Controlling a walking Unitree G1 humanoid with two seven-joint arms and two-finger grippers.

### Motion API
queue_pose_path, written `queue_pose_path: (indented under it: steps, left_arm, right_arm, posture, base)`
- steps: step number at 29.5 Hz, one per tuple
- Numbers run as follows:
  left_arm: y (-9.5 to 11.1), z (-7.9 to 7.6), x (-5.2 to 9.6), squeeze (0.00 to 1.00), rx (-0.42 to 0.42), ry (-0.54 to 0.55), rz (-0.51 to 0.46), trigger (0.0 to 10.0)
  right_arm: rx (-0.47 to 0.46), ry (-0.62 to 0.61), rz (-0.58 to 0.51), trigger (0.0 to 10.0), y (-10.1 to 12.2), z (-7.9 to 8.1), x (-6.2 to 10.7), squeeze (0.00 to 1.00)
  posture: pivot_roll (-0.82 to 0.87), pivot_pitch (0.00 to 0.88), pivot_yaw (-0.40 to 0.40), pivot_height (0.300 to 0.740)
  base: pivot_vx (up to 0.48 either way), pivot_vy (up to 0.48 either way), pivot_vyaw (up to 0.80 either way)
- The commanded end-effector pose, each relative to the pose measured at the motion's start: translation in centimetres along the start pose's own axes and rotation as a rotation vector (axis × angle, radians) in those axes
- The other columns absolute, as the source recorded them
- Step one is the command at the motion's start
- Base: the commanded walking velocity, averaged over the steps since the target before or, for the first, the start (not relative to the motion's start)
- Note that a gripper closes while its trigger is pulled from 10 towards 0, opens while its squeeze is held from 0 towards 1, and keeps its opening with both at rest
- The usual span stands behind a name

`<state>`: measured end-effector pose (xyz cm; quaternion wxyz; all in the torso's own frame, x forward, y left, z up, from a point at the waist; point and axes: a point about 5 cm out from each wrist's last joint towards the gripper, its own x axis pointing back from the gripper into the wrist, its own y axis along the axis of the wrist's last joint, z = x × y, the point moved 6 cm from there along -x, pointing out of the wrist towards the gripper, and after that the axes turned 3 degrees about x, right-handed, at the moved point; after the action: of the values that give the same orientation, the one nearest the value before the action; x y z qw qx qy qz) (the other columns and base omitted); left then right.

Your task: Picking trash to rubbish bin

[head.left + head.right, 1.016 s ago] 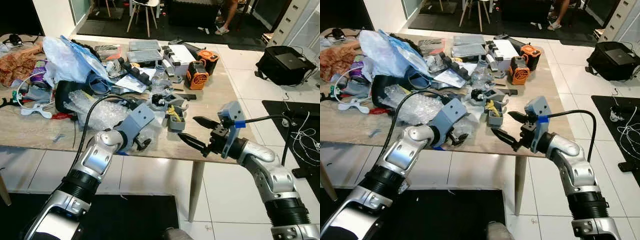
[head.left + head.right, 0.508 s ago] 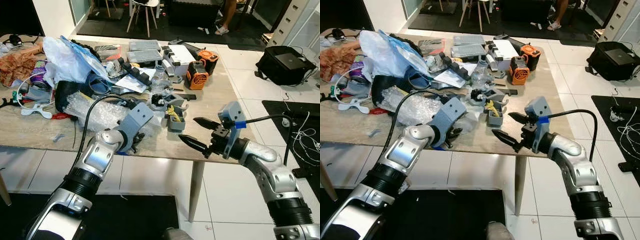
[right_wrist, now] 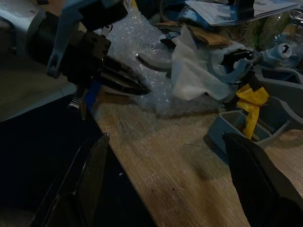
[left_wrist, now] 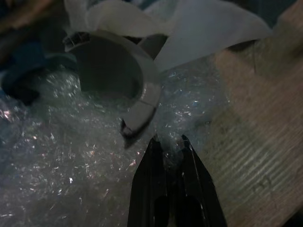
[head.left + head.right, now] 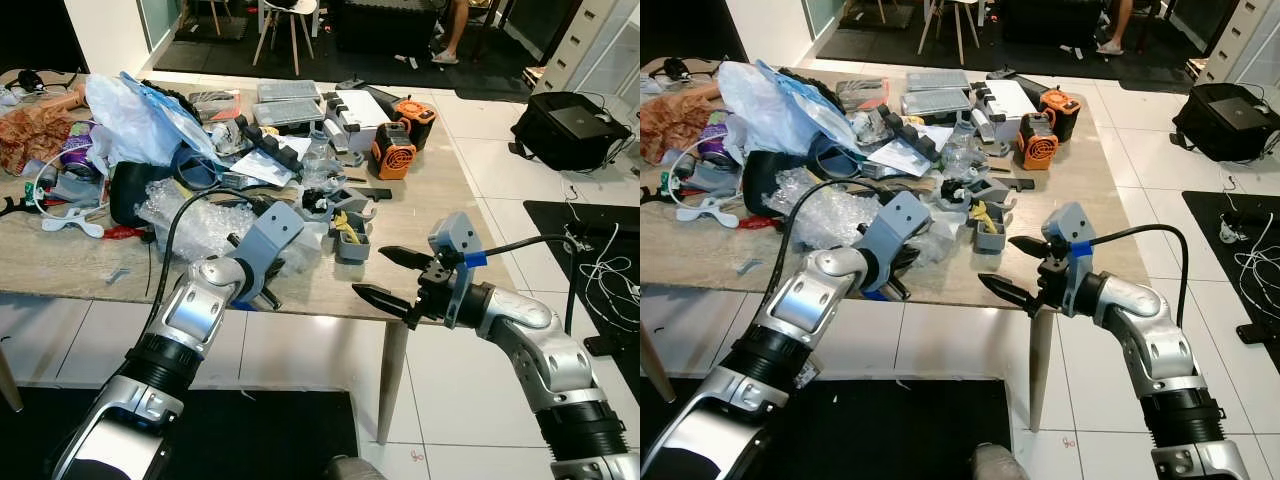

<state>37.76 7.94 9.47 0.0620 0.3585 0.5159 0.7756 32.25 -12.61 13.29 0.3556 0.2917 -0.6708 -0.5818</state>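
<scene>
A crumpled sheet of clear bubble wrap (image 5: 190, 215) lies on the wooden table (image 5: 440, 215), left of the middle. My left gripper (image 5: 263, 293) is at the wrap's near edge by the table's front and is shut on the bubble wrap (image 4: 94, 161); the left wrist view has its black fingers (image 4: 189, 179) pinching the film. My right gripper (image 5: 368, 270) hovers open over the table's front edge to the right, holding nothing. In the right wrist view the right gripper (image 3: 165, 137) faces the left gripper (image 3: 118, 78) and a white crumpled paper (image 3: 194, 75).
The table carries dense clutter: a blue-white plastic bag (image 5: 140, 115), orange tools (image 5: 395, 150), a small grey tray with a yellow scrap (image 5: 350, 240), a grey ring part (image 4: 113, 71). A black bag (image 5: 570, 125) sits on the tiled floor to the right. A person's legs (image 5: 455, 30) show at the back.
My left gripper has narrowed onto the bubble wrap's edge and shifted slightly to the left. My right gripper has drifted a little lower and to the left, still open.
</scene>
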Motion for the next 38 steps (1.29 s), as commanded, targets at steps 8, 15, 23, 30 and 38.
queue_pose_path:
  steps: [8, 15, 23, 30, 38]
  left_arm:
    - [5.6, 3.9, 2.6, 0.0, 0.17, 0.071, -0.289, 10.0]
    - [8.5, 5.1, 3.9, 0.0, 0.268, 0.094, -0.46, 10.0]
    - [10.7, 6.4, 5.6, 0.0, 0.383, 0.11, -0.629, 10.0]
    - [12.1, 9.3, 8.0, 0.0, 0.461, 0.205, -0.779, 10.0]
    - [13.3, 9.7, 9.5, 0.0, 0.519, 0.178, -0.884, 10.0]
  right_arm:
    - [0.0, -0.007, 0.012, 10.0, -0.2, 0.0, 0.2, 0.0]
    - [-0.002, -0.029, 0.0, 10.0, 0.2, -0.4, 0.2, 0.0]
    - [-0.001, -0.045, -0.007, 10.0, 0.3, -0.7, 0.2, 0.0]
    - [-0.005, -0.061, -0.015, 10.0, 0.5, -0.9, 0.2, 0.0]
    - [-0.006, -0.066, -0.019, 10.0, 0.6, -1.0, 0.2, 0.0]
  posture:
    - [-0.1, 0.0, -0.016, 0.74]
    - [-0.1, 0.0, -0.016, 0.74]
    - [-0.1, 0.0, -0.016, 0.74]
    - [-0.1, 0.0, -0.017, 0.74]
    - [-0.1, 0.0, -0.018, 0.74]
  base:
    - [0.0, 0.0, 0.0]
    - [0.0, 0.0, 0.0]
    - [0.0, 0.0, 0.0]
    - [0.0, 0.0, 0.0]
    - [0.0, 0.0, 0.0]
